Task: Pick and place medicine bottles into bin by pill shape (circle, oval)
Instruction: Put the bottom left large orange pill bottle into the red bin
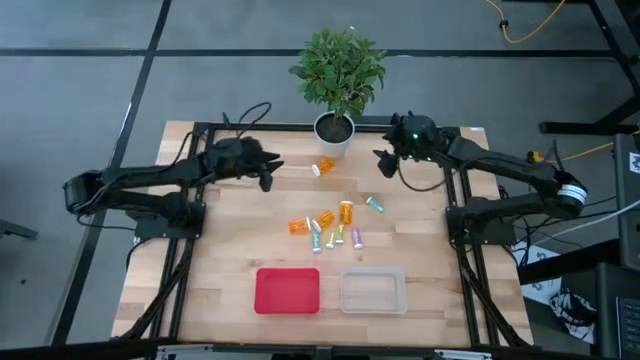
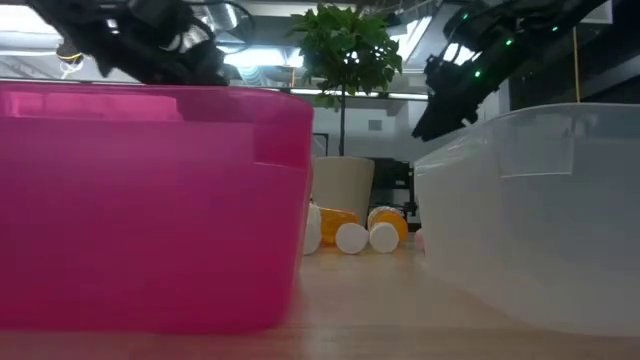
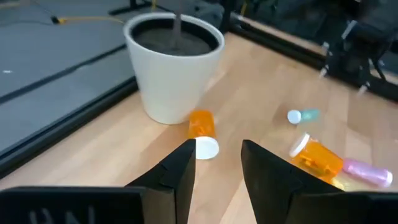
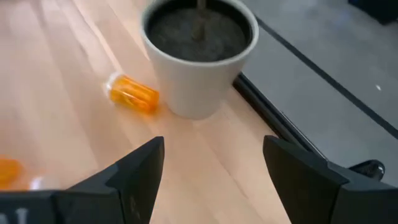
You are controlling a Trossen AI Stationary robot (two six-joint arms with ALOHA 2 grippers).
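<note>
Several small medicine bottles (image 1: 330,228), orange, green, teal, pink and yellow, lie on their sides in a loose heap at the table's middle. One orange bottle with a white cap (image 1: 323,167) lies apart, close to the white plant pot (image 1: 334,130); it also shows in the left wrist view (image 3: 201,128) and the right wrist view (image 4: 132,93). My left gripper (image 1: 268,172) is open above the table, left of that bottle. My right gripper (image 1: 385,162) is open above the table, right of the pot. Both hold nothing.
A red bin (image 1: 288,291) and a clear bin (image 1: 373,291) stand side by side near the table's near edge. The potted plant (image 1: 338,70) stands at the far edge between the two arms. A black frame (image 1: 200,128) runs along the table's sides.
</note>
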